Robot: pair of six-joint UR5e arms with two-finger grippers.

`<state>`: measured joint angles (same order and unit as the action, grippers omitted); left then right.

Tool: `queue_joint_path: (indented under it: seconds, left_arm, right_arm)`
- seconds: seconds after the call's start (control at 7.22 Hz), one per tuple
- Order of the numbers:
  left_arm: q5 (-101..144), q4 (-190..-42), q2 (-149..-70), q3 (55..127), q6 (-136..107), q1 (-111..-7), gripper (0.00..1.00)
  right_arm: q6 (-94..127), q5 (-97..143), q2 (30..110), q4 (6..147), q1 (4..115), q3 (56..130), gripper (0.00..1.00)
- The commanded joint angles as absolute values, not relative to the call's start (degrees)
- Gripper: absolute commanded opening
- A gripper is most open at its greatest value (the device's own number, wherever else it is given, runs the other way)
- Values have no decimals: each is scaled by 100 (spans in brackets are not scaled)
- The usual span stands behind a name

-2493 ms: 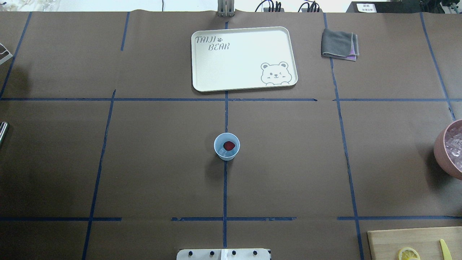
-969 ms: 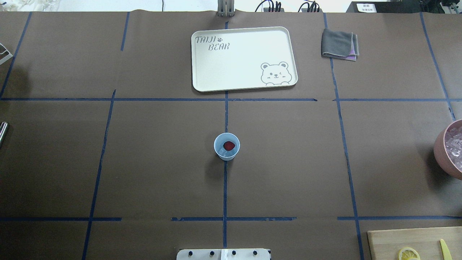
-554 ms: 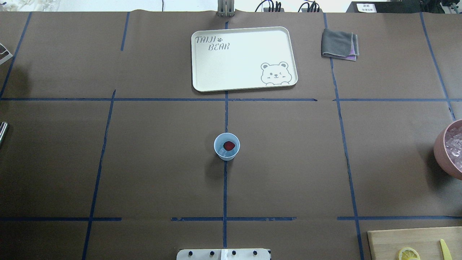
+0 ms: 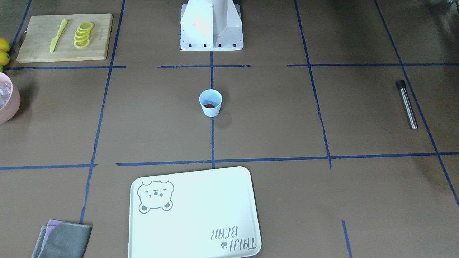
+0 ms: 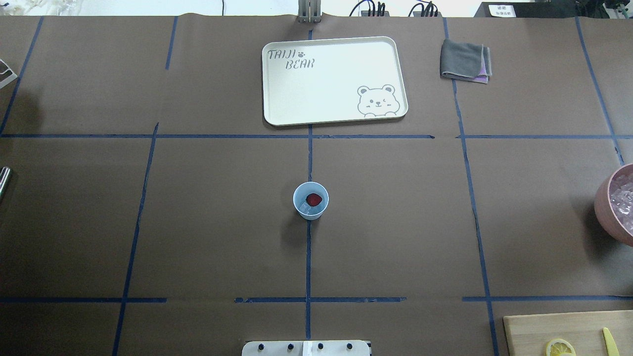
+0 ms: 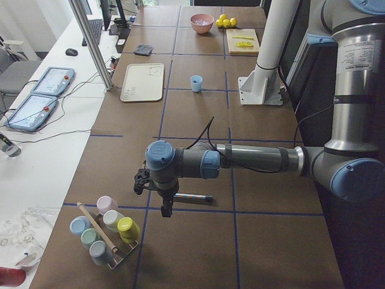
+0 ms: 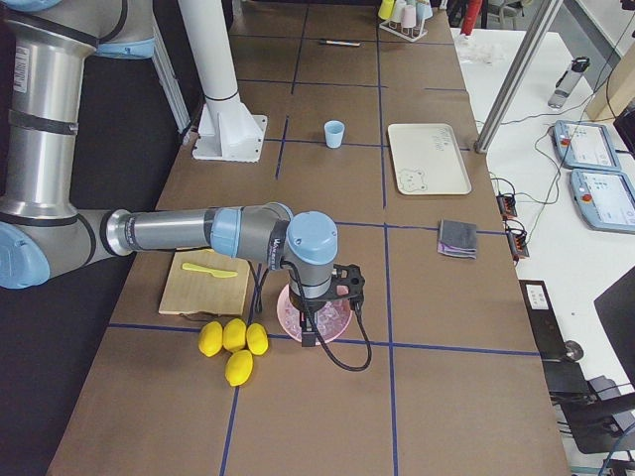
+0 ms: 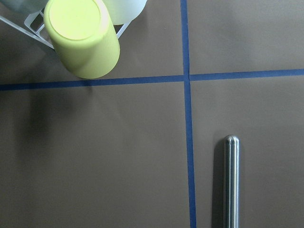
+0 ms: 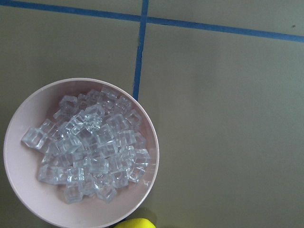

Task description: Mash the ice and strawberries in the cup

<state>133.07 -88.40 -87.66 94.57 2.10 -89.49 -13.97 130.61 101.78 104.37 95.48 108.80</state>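
Observation:
The pale-blue cup (image 5: 310,200) stands at the table's centre and also shows in the front view (image 4: 210,103). In it lie a red strawberry (image 5: 314,199) and a clear ice cube (image 5: 306,210). More ice (image 9: 90,147) fills the pink bowl (image 9: 147,180). My left gripper (image 6: 165,211) points down at the table's left end, beside a steel rod (image 8: 231,180). My right gripper (image 7: 306,335) hangs over the pink bowl (image 7: 337,315). Both grippers show only in the side views, so I cannot tell whether they are open or shut.
A white bear tray (image 5: 334,80) and a grey cloth (image 5: 466,60) lie at the far side. A cutting board (image 4: 64,37) holds lemon slices and a yellow knife. Whole lemons (image 7: 230,342) lie near the bowl. A rack of coloured cups (image 6: 105,232) stands near my left gripper.

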Motion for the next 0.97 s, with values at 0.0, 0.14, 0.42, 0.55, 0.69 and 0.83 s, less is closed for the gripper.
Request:
queue_joint_path:
  seconds: [0.0, 0.14, 0.42, 0.55, 0.69, 0.83]
  left_arm:
    - [13307, -8842, -8754, 9457, 211, -8939, 100]
    - [13307, -8842, -8754, 9474, 211, -8938, 100]
    - [13298, -8842, -8754, 9492, 211, -8938, 100]
    - [13298, -8842, -8737, 9501, 211, -8938, 100]
    - [13307, -8842, -8728, 9510, 211, -8938, 100]
    - [13307, -8833, -8736, 9510, 202, -8938, 100]
  right_arm:
    - [-1100, 13069, 10134, 10180, 9536, 10776, 99]
    - [-1012, 13078, 10134, 10091, 9527, 10723, 99]
    - [-1002, 13087, 10134, 10081, 9527, 10731, 99]
    - [-1002, 13096, 10134, 10090, 9527, 10731, 99]
    - [-1002, 13104, 10134, 10090, 9527, 10731, 99]
    - [-1002, 13104, 10142, 10081, 9527, 10731, 99]
